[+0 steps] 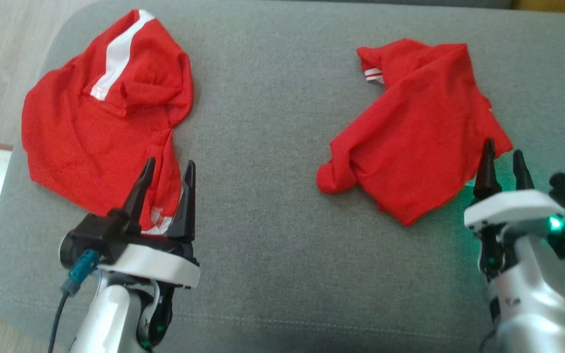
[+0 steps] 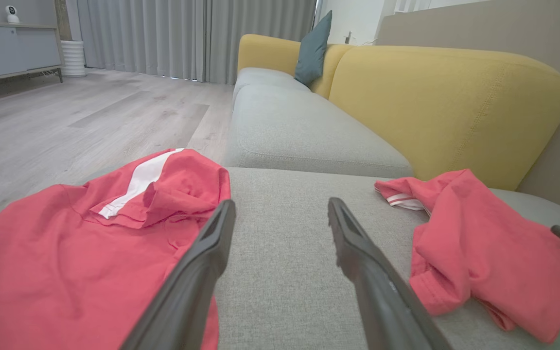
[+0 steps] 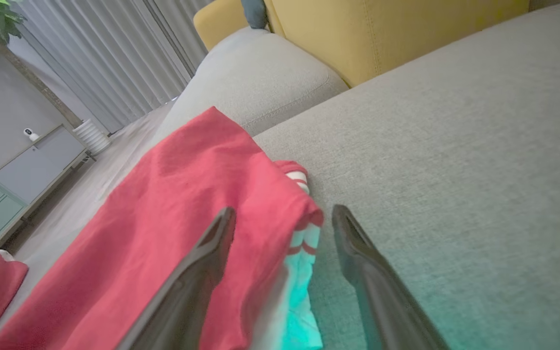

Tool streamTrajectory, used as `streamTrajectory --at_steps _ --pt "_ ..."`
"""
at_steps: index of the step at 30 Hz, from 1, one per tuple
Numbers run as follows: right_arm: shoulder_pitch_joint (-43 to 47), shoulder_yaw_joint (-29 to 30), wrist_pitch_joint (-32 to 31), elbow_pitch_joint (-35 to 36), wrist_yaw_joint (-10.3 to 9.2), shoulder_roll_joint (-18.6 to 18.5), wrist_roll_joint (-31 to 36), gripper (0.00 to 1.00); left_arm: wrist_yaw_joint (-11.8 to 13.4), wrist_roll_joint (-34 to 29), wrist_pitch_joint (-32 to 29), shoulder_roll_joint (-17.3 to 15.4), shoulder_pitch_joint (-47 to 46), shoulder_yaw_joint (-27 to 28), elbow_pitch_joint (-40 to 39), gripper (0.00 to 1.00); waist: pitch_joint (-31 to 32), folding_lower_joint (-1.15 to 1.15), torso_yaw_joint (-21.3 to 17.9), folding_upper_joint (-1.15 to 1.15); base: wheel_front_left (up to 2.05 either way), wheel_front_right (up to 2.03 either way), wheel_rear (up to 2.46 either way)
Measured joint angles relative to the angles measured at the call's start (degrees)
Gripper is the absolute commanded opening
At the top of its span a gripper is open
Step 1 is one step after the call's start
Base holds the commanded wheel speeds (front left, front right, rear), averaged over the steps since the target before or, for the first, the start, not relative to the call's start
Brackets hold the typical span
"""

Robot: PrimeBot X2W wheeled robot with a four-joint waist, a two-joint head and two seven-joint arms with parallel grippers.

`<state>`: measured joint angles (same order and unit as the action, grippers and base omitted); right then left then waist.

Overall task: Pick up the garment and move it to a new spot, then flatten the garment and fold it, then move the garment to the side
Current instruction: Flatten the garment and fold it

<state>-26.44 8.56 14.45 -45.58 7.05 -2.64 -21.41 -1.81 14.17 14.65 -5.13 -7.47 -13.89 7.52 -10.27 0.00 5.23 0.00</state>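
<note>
**Two red garments on the grey cushion, both grippers open and holding nothing**

On the grey seat cushion, well apart from each other: a left red garment with a broad white stripe, and a right red garment with a striped white cuff at its far corner. Both lying crumpled on the fabric.

Left gripper: poised above the near edge of the left red garment, just beyond a small white printed patch. Dark fingers spread wide, gripping nothing. From the left wrist, bare grey cushion in the gap between the fingers, with the striped garment off to the view's left and the other garment off to its right.

Right gripper: at the near right edge of the right red garment, fingers parted and holding nothing. From the right wrist, one finger over red cloth and the other over bare cushion, with the garment's edge and a bit of white striped trim in the gap. Touching the cloth or just above it: cannot tell. Green glow from the wrist light spilling over the cushion and the trim.

Beyond the cushion: a yellow backrest, a teal pillow, grey curtains, pale wood floor, and a grey cabinet with a small white camera on top.
</note>
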Motion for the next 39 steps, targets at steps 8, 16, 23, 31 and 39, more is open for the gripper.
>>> streamTrajectory --at_steps 8,16,23,31,39 --pt "-5.38 0.15 0.00 -6.53 0.00 -0.07 -1.46 1.00 -1.29 -0.94 0.00 0.64 -0.87 1.35 0.32 1.00 -1.57 0.00 0.55 0.00 0.00 0.00 0.00" --pt "-5.81 -2.30 0.00 -3.05 0.00 -0.13 -3.46 0.00 -1.83 -1.49 0.00 1.43 -0.97 2.55 1.46 1.00 -0.92 0.00 -0.61 0.00 0.00 0.00 0.00" --pt "-4.45 9.44 0.00 6.56 0.00 -0.11 0.98 0.00 -2.23 -1.56 0.00 1.71 -0.81 3.37 1.77 1.00 2.15 0.00 -1.66 0.00 0.00 0.00 0.00" --pt "-5.30 19.94 0.00 20.51 0.00 -0.08 15.72 0.00 -2.20 -1.51 0.00 2.07 1.85 3.25 1.90 1.00 6.62 0.00 -1.71 0.00 0.00 0.00 0.00" --pt "-7.08 7.38 -6.88 31.82 0.00 -0.23 21.78 0.00 -1.87 -0.91 0.00 2.18 3.76 2.77 1.74 1.00 8.39 0.00 0.56 0.00 0.00 0.00 0.00"
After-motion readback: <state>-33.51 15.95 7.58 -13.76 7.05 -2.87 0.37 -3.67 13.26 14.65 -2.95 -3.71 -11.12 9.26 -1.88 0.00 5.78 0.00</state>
